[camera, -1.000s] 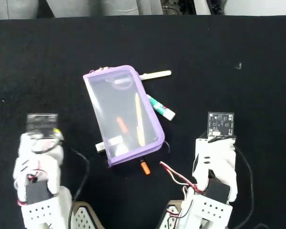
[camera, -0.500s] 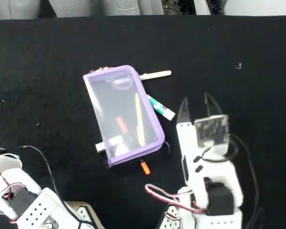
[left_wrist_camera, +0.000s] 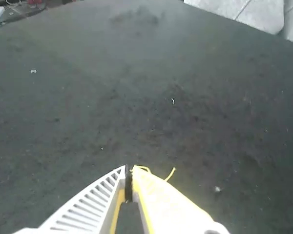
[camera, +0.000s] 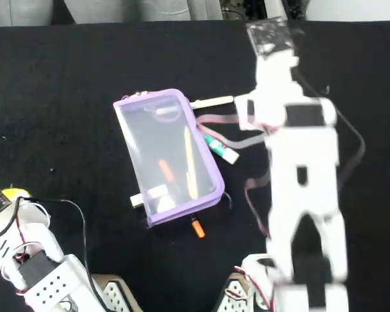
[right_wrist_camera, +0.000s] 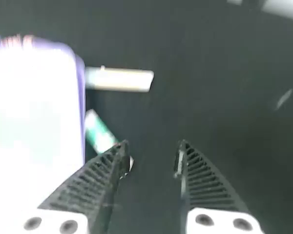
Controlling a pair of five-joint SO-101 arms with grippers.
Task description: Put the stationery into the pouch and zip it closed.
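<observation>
A purple-edged clear pouch (camera: 169, 156) lies flat mid-table, with an orange pen, a yellow pen and white pieces showing through its face. Beside its far corner lies a white stick (camera: 212, 101), also seen as the white stick (right_wrist_camera: 119, 79). A green-and-white marker (camera: 220, 147) lies along the pouch's side. An orange tip (camera: 197, 227) and a white piece (camera: 137, 200) poke out at the near end. My right arm (camera: 302, 162) stretches far over the table. Its gripper (right_wrist_camera: 151, 152) hangs open just beside the marker (right_wrist_camera: 98, 136) and the pouch (right_wrist_camera: 34, 102). My left gripper (left_wrist_camera: 128, 171) is shut over bare cloth.
Black cloth (camera: 65, 78) covers the whole table. My left arm (camera: 26, 253) sits at the near left corner, well away from the pouch. A red-and-white cable (camera: 260, 188) trails beside the right arm.
The right arm has swung up from the near edge and reached far across the table past the marker. The left arm has turned away to the left.
</observation>
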